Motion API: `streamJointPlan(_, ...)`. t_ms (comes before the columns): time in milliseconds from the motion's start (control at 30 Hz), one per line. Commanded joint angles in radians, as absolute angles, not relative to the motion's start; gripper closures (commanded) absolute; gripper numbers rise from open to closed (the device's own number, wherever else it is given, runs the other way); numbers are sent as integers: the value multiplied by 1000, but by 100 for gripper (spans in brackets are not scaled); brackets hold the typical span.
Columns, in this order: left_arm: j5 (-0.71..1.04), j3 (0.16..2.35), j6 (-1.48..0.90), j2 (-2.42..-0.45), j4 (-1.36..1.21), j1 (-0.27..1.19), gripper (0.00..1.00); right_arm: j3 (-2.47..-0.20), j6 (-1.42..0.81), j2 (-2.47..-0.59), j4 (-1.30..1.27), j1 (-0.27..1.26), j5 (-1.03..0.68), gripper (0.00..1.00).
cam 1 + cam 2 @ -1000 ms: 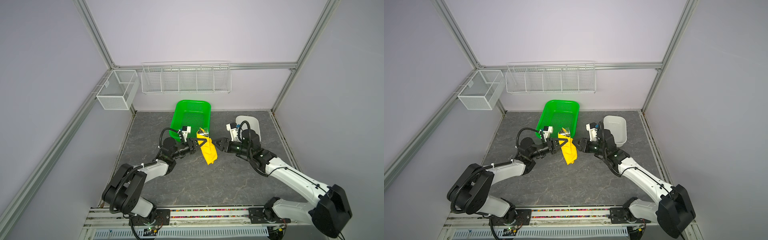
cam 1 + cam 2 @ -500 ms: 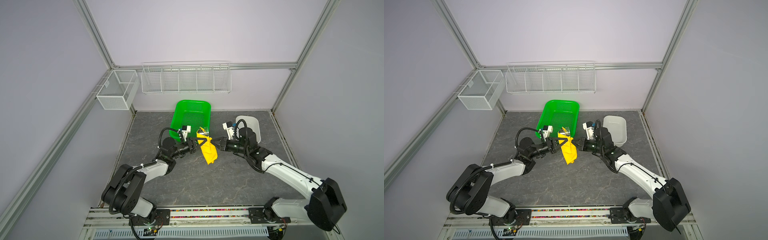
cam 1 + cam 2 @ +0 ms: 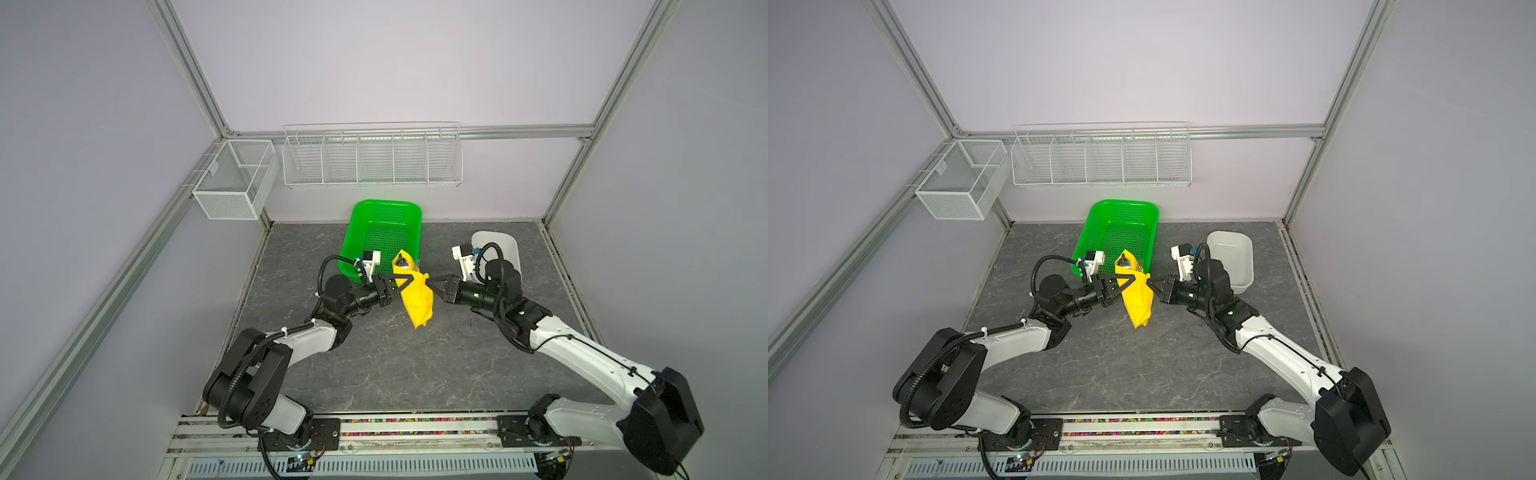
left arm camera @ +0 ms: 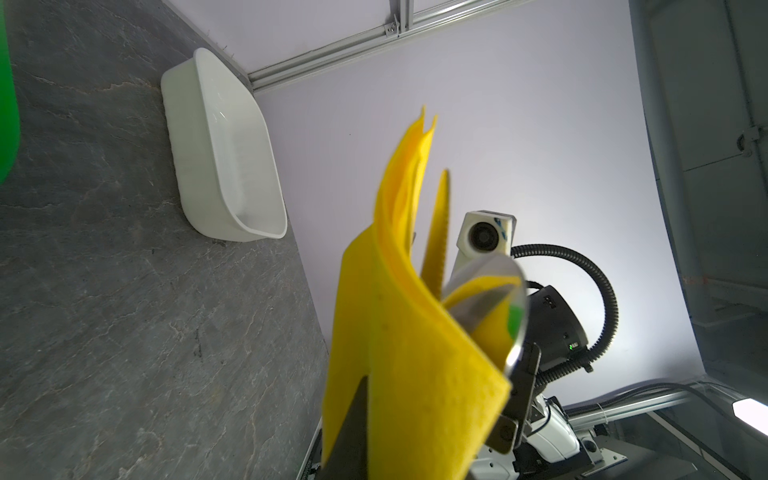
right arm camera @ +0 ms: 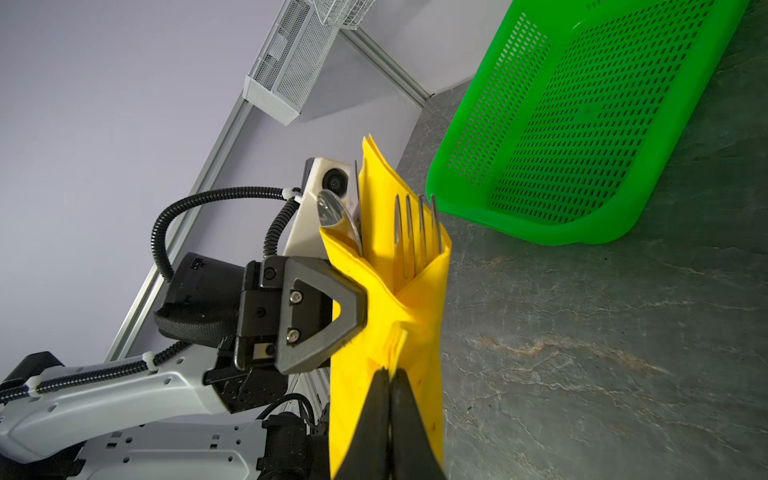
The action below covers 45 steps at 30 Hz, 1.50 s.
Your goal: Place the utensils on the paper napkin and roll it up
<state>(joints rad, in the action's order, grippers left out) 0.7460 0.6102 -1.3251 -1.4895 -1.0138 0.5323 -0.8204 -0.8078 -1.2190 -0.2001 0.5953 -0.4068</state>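
While the left gripper (image 3: 404,285) keeps its jaws clamped across the upper part of the paper napkin (image 3: 418,302), holding the yellow bundle upright in the air just in front of the green basket (image 3: 380,232), the right gripper (image 3: 432,284), which stood half open beside the bundle a second ago, has pinched fully closed on the napkin's loose outer flap. With the utensils (image 3: 404,262) already inside the wrap, the rolling looks well along, and with both sides gripped the flap can probably be drawn round and tightened. Both top views give only a glint of metal at the bundle's open top. The right wrist view makes out the fork (image 5: 415,235) tines and the spoon (image 5: 336,216) bowl standing out of the wrap, and shows the flap caught between its closed jaws. The left wrist view shows the spoon bowl close up, but not the fork.
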Motion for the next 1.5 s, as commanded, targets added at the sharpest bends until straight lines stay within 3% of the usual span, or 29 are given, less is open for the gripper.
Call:
streamJointPlan(0, 735, 620, -1361, -1501, -1092, 533, 85, -797, -825, -1194, -220, 589, -372, 94)
streamJointPlan(167, 735, 617, -1373, -1515, -1121, 533, 97, -767, -835, -1179, -198, 590, -319, 94)
streamJointPlan(433, 725, 611, -1469, -1582, -1309, 533, 98, -737, -863, -1181, -230, 590, -314, 94)
streamJointPlan(667, 735, 623, -1448, -1555, -1282, 533, 99, -732, -863, -1205, -185, 590, -271, 93)
streamJointPlan(867, 742, 635, -1436, -1530, -1268, 533, 100, -763, -873, -1278, -243, 598, -363, 87)
streamJointPlan(1067, 745, 637, -1383, -1484, -1180, 533, 100, -781, -840, -1231, -169, 594, -316, 72)
streamJointPlan(1267, 741, 642, -1296, -1428, -1054, 534, 100, -804, -761, -1062, 25, 588, -165, 47)
streamJointPlan(1467, 732, 646, -1289, -1417, -1044, 533, 100, -756, -773, -958, -91, 575, -255, 21)
